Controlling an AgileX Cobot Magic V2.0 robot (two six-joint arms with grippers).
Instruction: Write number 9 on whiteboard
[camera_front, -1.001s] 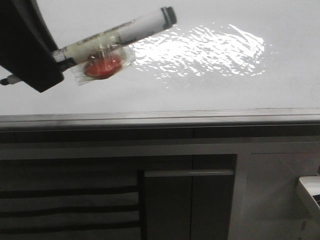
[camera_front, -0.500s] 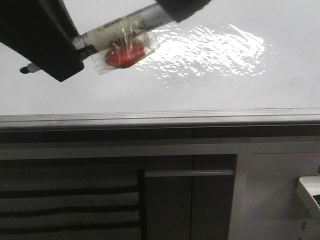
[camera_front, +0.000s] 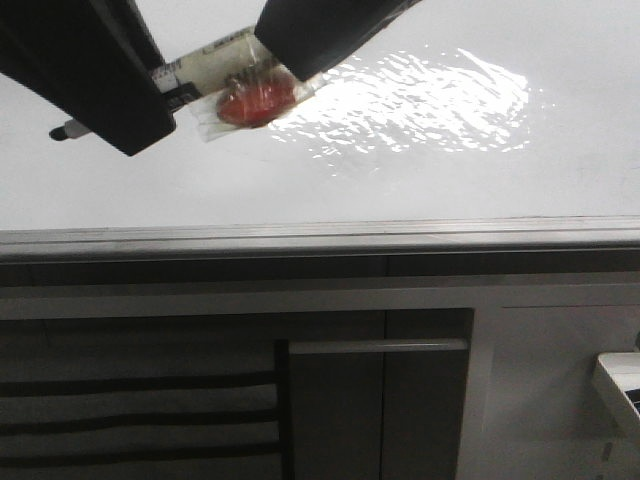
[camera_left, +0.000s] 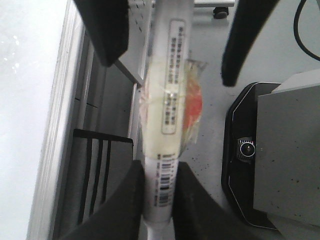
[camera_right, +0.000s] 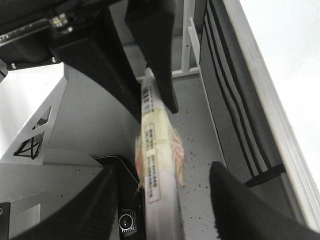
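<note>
My left claw (camera_left: 159, 192) pinches the light, stiff, slick marker (camera_left: 165, 105) at its barcoded end above the blank whiteboard (camera_front: 400, 170), while my right claw (camera_right: 162, 185), fingers wide, straddles its blunt rear end, judged the place to take hold.

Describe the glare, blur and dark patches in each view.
Front view: a bright rippled glare patch on the whiteboard; the cabinet below is dim. Left wrist view: the marker label is soft, the left tool dark. Right wrist view: the marker blurs, the right tool is dark and featureless.
</note>
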